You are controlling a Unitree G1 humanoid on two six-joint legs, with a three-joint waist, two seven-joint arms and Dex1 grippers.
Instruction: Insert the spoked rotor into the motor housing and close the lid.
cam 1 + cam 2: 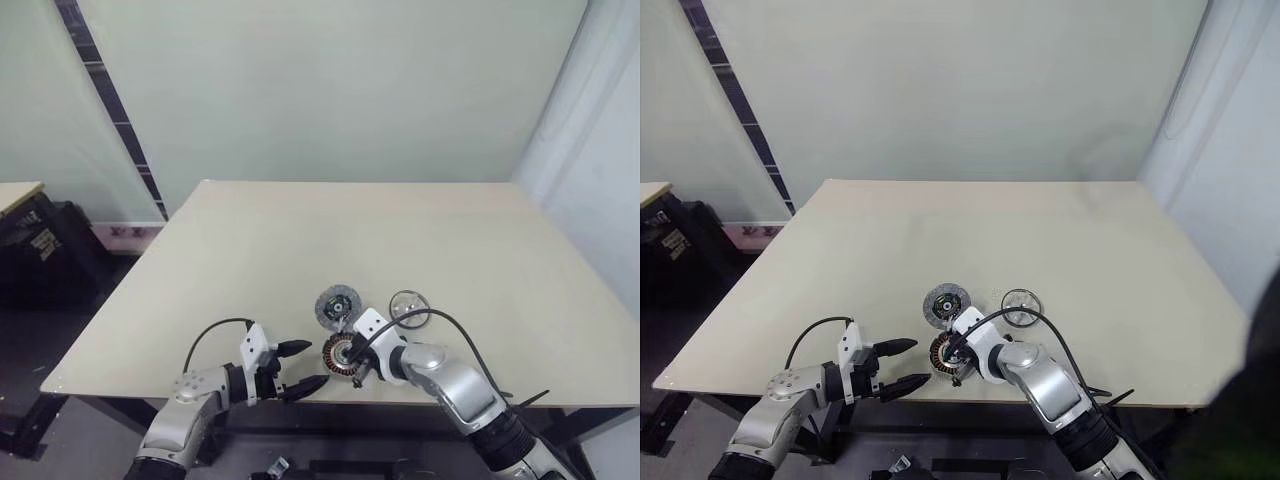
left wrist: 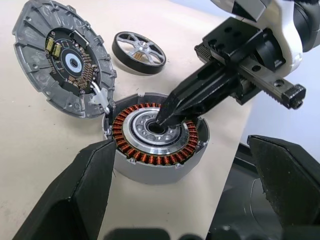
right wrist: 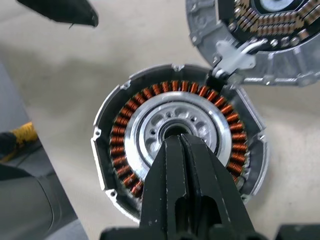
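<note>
the right gripper (image 3: pixel 180 145) has its two black fingers pressed together, with nothing between them. their joined tip sits at the bore of the silvery hub inside the motor housing (image 2: pixel 145 145). whether the tip is wedged in that bore or only resting on it is hard to tell from these angles.

the motor housing lies flat near the front edge of the table (image 1: pixel 300 240), copper windings up, with a grey rim round it. the lid stands just beyond the housing, tilted up on its edge, dark inside facing out. a small silver clip on it touches the housing's rim. the spoked rotor lies flat on the table beyond the housing, a little towards the robot's right, and touches neither part.

the left gripper (image 1: pixel 315 364) hovers just to the left of the motor housing, level with it, its fingers wide apart and empty.

the right gripper is at the housing's hub, and neither gripper touches the rotor, which is not yet seated in the housing. the housing already lies flat, open side up. next the rotor has to be gripped, perhaps by the open left gripper, and centred over the housing. the lid comes last.
</note>
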